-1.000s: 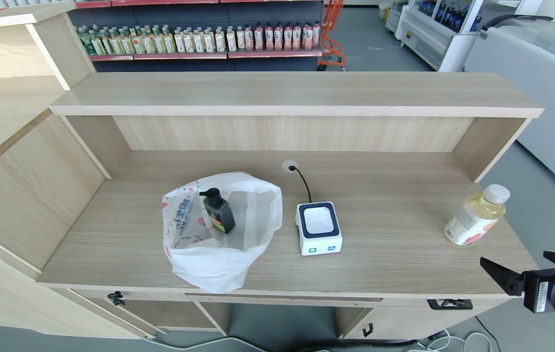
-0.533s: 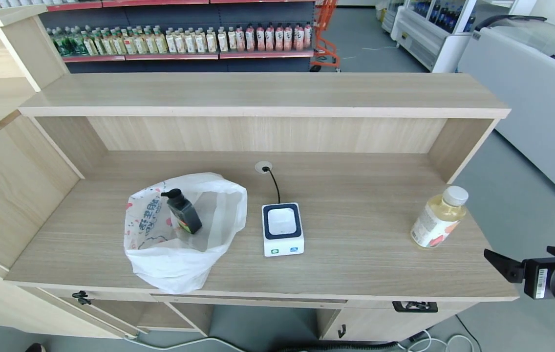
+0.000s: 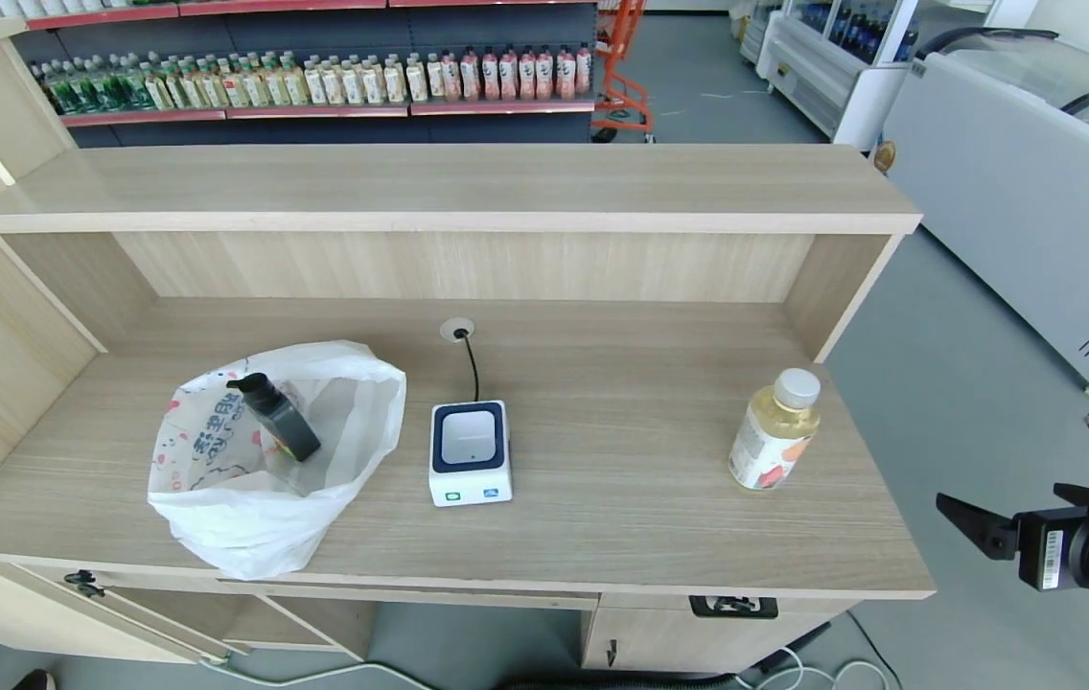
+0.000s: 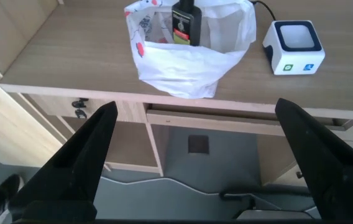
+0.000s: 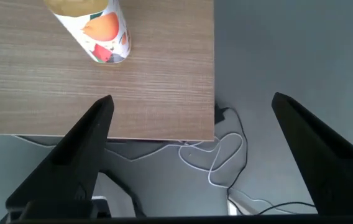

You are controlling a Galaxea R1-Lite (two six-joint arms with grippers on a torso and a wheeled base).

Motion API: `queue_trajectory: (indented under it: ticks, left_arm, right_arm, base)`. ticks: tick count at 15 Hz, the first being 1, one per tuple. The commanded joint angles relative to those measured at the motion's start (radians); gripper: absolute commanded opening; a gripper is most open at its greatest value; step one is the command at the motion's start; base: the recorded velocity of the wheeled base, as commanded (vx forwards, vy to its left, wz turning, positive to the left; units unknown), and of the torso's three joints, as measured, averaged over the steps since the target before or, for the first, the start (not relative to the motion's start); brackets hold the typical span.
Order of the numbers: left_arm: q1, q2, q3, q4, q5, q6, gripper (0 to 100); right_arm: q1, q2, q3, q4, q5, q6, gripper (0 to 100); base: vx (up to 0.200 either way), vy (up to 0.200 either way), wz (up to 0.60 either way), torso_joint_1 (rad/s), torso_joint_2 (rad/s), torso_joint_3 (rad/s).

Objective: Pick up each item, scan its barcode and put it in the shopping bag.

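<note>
A white plastic shopping bag [image 3: 266, 479] stands open on the left of the wooden counter [image 3: 621, 517]. A dark pump bottle [image 3: 278, 422] leans inside it. The white barcode scanner [image 3: 470, 450] sits mid-counter, and a yellow juice bottle [image 3: 775, 433] stands upright near the counter's right end. My right gripper [image 3: 1016, 461] hangs open off that right end, level with the front edge; the juice bottle [image 5: 96, 28] lies just ahead of it. My left gripper [image 4: 195, 109] is open too, raised in front of the counter, facing the bag [image 4: 183, 62] and scanner [image 4: 293, 45].
The scanner's black cable [image 3: 471, 369] runs back to a grommet. A raised ledge [image 3: 449, 187] overhangs the back of the counter. Drawers [image 4: 214, 121] sit under the front edge. Loose cables [image 5: 226, 155] lie on the floor at the right. White freezers [image 3: 1014, 182] stand beyond.
The head camera has turned right, so the whole counter slid left in the picture. Bag, scanner and juice bottle keep their places on the counter. My right gripper stays open.
</note>
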Motion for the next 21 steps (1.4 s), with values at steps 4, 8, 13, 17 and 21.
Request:
queue_trajectory:
  ticks: [4,8,13,17,21]
  left_arm:
    - [0.000,0.000,0.000,0.000,0.000,-0.005,100]
    - [0.000,0.000,0.000,0.000,0.000,-0.005,100]
    - [0.000,0.000,0.000,0.000,0.000,-0.005,100]
    - [0.000,0.000,0.000,0.000,0.000,-0.005,100]
    - [0.000,0.000,0.000,0.000,0.000,-0.005,100]
  right_arm:
    - [0.007,0.040,-0.011,-0.002,0.101,-0.002,100]
    - [0.068,0.144,-0.027,-0.087,0.173,0.009,100]
    - [0.147,0.359,-0.018,-0.371,0.198,0.007,100]
    - [0.216,0.450,0.003,-0.493,0.146,0.010,100]
    - [0.274,0.557,-0.006,-0.613,0.089,0.010,100]
  base:
    - [0.000,-0.100,0.00,0.001,0.00,0.000]
    - [0.000,0.000,0.00,0.000,0.00,0.000]
    - [0.000,0.000,0.00,0.000,0.00,0.000]
    - [0.000,0.000,0.00,0.000,0.00,0.000]
    - [0.000,0.000,0.00,0.000,0.00,0.000]
